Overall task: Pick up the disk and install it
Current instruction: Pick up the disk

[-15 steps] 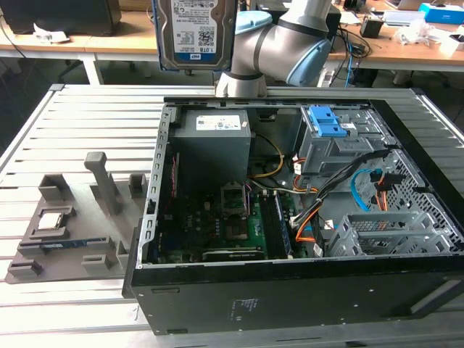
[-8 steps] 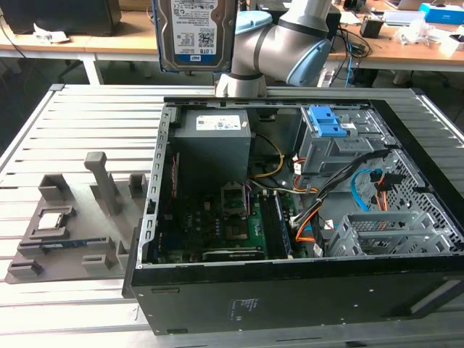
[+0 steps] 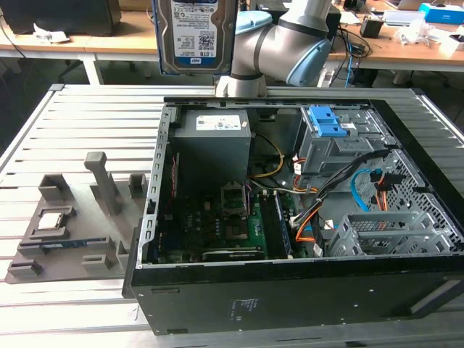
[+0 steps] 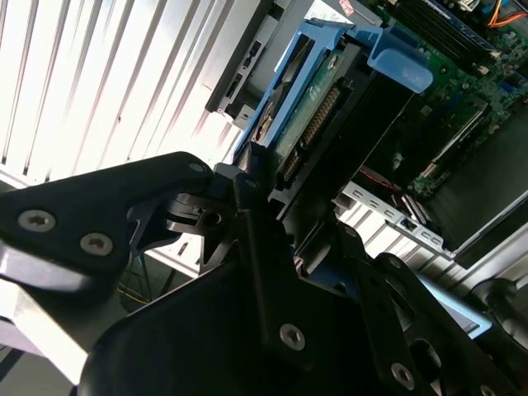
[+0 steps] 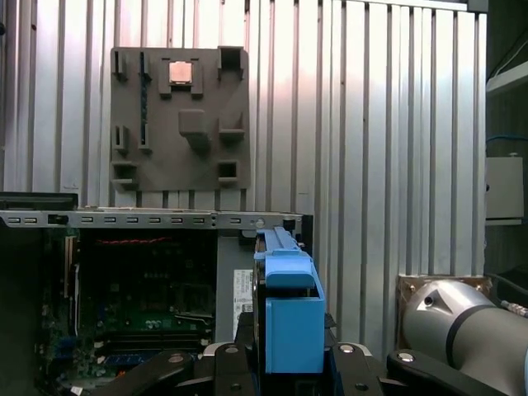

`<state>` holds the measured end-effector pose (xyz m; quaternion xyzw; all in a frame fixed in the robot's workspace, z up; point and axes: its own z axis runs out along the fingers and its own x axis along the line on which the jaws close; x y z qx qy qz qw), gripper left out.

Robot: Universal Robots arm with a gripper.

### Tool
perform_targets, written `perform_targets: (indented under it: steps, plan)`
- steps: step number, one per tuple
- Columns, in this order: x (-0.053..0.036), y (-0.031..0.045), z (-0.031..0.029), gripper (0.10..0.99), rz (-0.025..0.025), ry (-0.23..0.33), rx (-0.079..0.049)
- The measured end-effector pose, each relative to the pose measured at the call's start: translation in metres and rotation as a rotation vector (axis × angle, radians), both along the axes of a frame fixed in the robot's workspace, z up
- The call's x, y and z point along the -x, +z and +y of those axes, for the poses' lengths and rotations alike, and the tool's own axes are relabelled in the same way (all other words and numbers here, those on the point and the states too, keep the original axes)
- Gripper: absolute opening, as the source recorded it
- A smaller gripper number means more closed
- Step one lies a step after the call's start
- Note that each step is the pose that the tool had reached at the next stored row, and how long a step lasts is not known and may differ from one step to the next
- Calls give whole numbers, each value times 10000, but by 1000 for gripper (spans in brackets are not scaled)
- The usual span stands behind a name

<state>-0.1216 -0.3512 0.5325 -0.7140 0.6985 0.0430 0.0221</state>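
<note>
Setting: slatted metal tabletop (image 3: 72, 123); wooden desks (image 3: 109, 45) with clutter behind its far edge.

Open computer case (image 3: 290, 290) lies on its side on the tabletop, toward the exterior view's right. Motherboard (image 3: 239, 217), orange and blue cables (image 3: 362, 188) and grey drive cage (image 3: 326, 145) with blue latch (image 3: 325, 122) are exposed.

Grey fixture tray (image 3: 72, 239) sits near the tabletop edge on the exterior view's left, just beside the case. A small square chip (image 3: 51, 219) is seated in it, also seen in the first wrist view (image 5: 181, 73).

The disk (image 3: 194, 36): off the tabletop, held upright in the air, label facing the exterior camera. In that view it shows above the case's far wall, beside the grey arm (image 3: 283, 43). It touches neither case nor tray.

Hand (image 4: 280, 223): clenched on the disk. In the second wrist view the black fingers (image 4: 165, 198) press either side of the disk (image 4: 309, 124) at its near end. The blue rail and connector edge project beyond the fingertips, toward the case interior.

In the first wrist view the hand (image 5: 289, 351) grips the disk (image 5: 289, 313) edge-on, blue rail uppermost. Case and tray lie well below.
</note>
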Motion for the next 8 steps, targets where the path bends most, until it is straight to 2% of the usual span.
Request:
perform_targets:
  steps: [8]
  plan:
    - [-4,-45,0,365,0,0,39]
